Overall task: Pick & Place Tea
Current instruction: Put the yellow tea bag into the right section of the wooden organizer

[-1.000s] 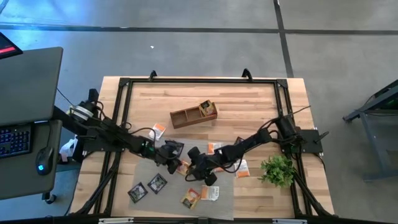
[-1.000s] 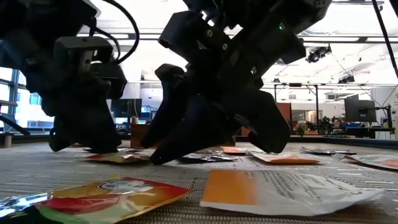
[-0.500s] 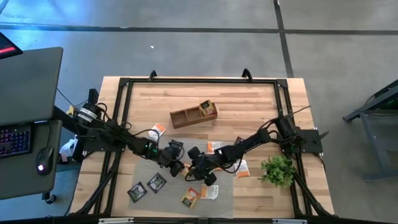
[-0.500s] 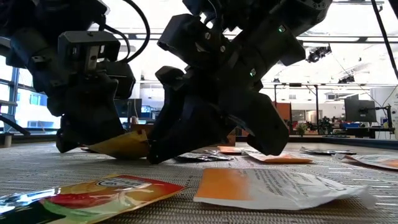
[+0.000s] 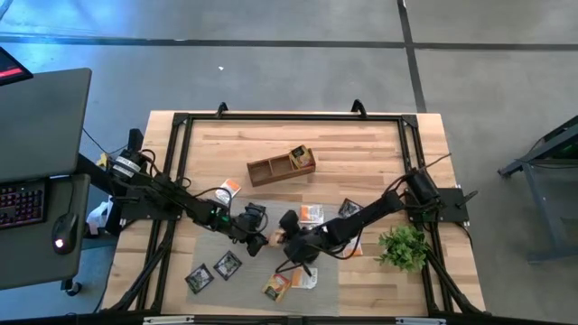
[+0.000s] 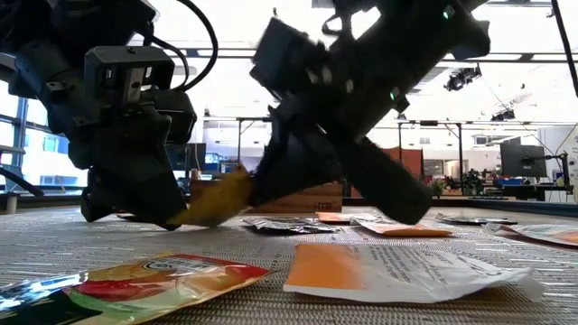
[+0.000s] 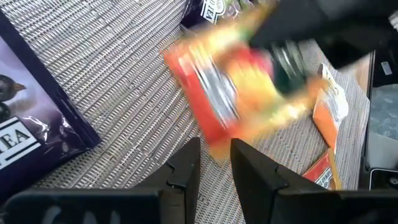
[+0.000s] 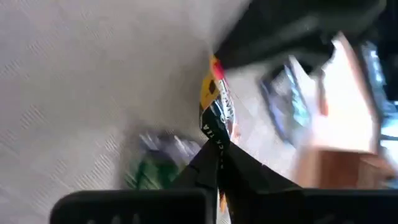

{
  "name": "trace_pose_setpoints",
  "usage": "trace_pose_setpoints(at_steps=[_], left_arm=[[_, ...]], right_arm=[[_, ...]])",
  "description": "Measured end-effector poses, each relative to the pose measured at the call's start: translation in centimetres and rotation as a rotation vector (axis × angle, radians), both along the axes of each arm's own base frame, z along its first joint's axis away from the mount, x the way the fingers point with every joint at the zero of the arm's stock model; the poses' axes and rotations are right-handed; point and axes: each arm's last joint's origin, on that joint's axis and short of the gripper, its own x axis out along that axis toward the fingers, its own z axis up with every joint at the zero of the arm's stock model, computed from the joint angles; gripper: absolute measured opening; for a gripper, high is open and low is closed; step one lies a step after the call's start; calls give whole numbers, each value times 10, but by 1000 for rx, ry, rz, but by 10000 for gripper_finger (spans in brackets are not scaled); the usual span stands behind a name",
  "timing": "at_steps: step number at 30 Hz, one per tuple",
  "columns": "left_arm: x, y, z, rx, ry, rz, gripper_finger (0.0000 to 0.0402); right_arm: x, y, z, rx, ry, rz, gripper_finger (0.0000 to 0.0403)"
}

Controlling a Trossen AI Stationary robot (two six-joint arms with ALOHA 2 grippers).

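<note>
Orange-and-yellow tea sachet (image 5: 273, 238) lifted off the grey woven mat (image 5: 213, 249), hanging tilted between the two grippers near the tabletop's (image 5: 361, 149) front middle. Pinched edge-on in the closed fingers of the right gripper (image 8: 216, 152), with the printed face standing up past the fingertips in the right wrist view. Seen from table height as a yellow slanting strip (image 6: 217, 199), upper end at the right gripper (image 6: 262, 185), lower end close to the left gripper (image 6: 167, 212).

Left gripper (image 7: 214, 146) just beside the sachet (image 7: 239, 93), one corner reaching down to its fingertips; that corner is free.

Around them on the mat: two black sachets (image 5: 228, 264) toward the front left, an orange one (image 5: 312, 214) behind the right gripper, a white one with orange print (image 6: 397, 266) and a red-and-yellow one (image 6: 153, 275) lying flat at the front edge. Farther back, a wooden box (image 5: 271, 168) with a sachet in one end. Small green plant (image 5: 404, 246) at the right side.
</note>
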Motion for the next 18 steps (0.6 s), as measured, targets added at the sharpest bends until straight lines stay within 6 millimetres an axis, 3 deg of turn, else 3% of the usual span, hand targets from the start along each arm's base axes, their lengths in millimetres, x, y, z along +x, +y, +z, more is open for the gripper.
trace_pose_setpoints(at_steps=[6, 11, 13, 18], left_arm=[[0, 0, 0, 3, -1, 2, 90], [0, 0, 0, 7, -2, 4, 90], [0, 0, 0, 9, -3, 3, 90], [0, 0, -1, 49, -12, -25, 90]], right_arm=[[-7, -12, 3, -529, 75, -94, 8], [-4, -39, 12, -951, 249, -164, 5], [-1, -55, 20, -980, 298, -169, 7], [1, -101, 45, -858, 309, -189, 3]])
